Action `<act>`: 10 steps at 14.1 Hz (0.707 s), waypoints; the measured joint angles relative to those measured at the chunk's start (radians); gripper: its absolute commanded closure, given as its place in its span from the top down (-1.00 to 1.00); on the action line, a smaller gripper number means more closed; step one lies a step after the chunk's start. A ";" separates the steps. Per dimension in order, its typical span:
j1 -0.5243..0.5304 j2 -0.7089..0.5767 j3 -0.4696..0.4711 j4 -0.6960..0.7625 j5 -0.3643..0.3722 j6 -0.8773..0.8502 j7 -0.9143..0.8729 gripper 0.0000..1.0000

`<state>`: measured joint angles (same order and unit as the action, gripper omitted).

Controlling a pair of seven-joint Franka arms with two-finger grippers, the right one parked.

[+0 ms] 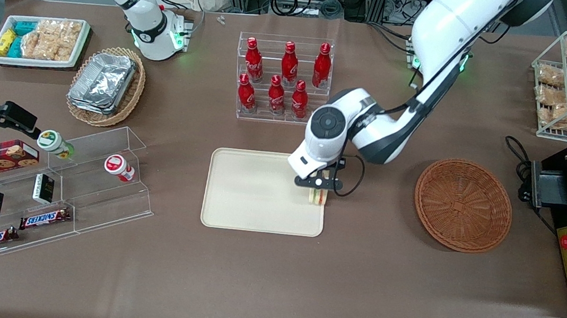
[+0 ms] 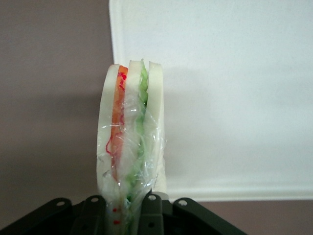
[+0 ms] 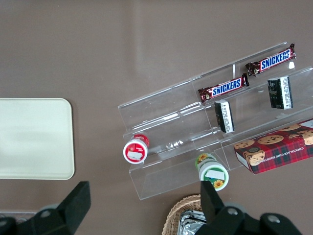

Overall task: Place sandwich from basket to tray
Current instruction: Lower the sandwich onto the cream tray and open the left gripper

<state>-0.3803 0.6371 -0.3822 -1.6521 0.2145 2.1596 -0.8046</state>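
Sandwich time, and it hangs over the tray's edge, at the side toward the working arm, about midway along that side. The tray lies mid-table, big and cream. The basket sits well apart toward the working arm's end, nothing showing inside. The gripper is above the sandwich, fingers pinched narrow on the wrapped wedge, bread slices upright, orange and green layers between!
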 measured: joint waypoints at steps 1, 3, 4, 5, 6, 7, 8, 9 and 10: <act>0.000 0.028 0.000 0.024 0.002 0.013 0.000 -0.64; -0.001 0.057 0.000 0.049 0.004 0.052 0.001 0.22; -0.001 0.061 0.000 0.053 0.004 0.056 0.001 0.99; -0.001 0.062 0.000 0.054 0.004 0.056 0.002 1.00; -0.002 0.062 0.000 0.054 0.005 0.056 0.002 1.00; -0.002 0.062 0.000 0.055 0.005 0.056 0.002 1.00; -0.003 0.062 0.000 0.057 0.005 0.056 0.002 1.00; -0.003 0.062 0.000 0.060 0.006 0.056 0.002 1.00; -0.003 0.060 0.000 0.065 0.006 0.050 0.002 1.00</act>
<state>-0.3831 0.6974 -0.3821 -1.5872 0.2204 2.2093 -0.8030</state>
